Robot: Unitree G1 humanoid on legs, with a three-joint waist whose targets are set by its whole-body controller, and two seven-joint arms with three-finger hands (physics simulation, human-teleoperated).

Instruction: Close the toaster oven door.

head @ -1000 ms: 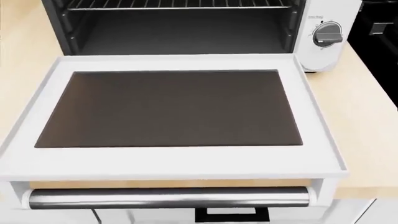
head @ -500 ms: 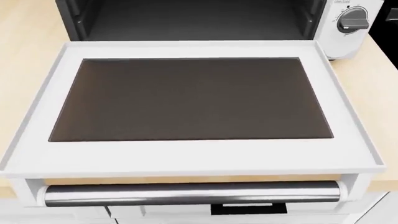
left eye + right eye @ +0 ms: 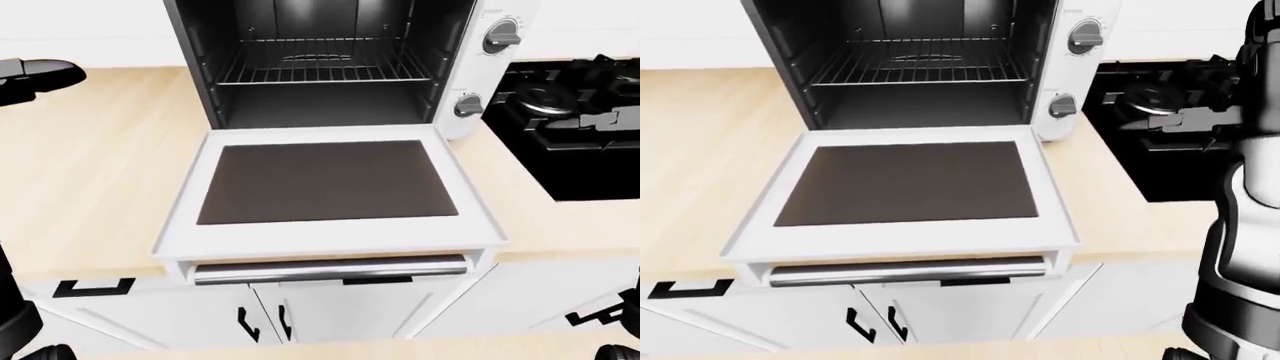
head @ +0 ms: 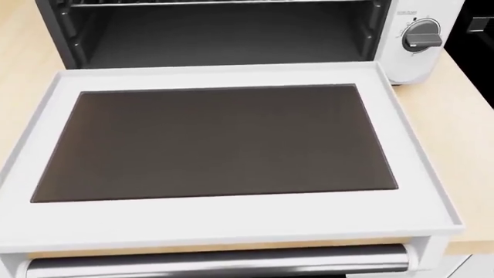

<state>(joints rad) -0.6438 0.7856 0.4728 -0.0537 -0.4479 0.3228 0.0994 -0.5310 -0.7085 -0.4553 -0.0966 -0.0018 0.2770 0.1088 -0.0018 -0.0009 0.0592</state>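
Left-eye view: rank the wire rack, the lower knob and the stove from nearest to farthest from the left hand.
Measured from the left hand at the view's upper left edge:
1. Wire rack, middle of the view, inside the toaster oven.
2. Lower knob, on the oven's right-hand panel.
3. Stove, far right of the view.

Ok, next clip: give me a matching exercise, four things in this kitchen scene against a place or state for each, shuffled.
Things:
1. toaster oven door
2. wire rack
3. door handle
4. stove

Places or states:
A. inside the oven cavity
B. folded down flat, open
C. right of the oven in the left-eye view, black
D. metal bar on the door's bottom edge, above the cabinets

Pairs: 1-B, 2-A, 3-D, 4-C
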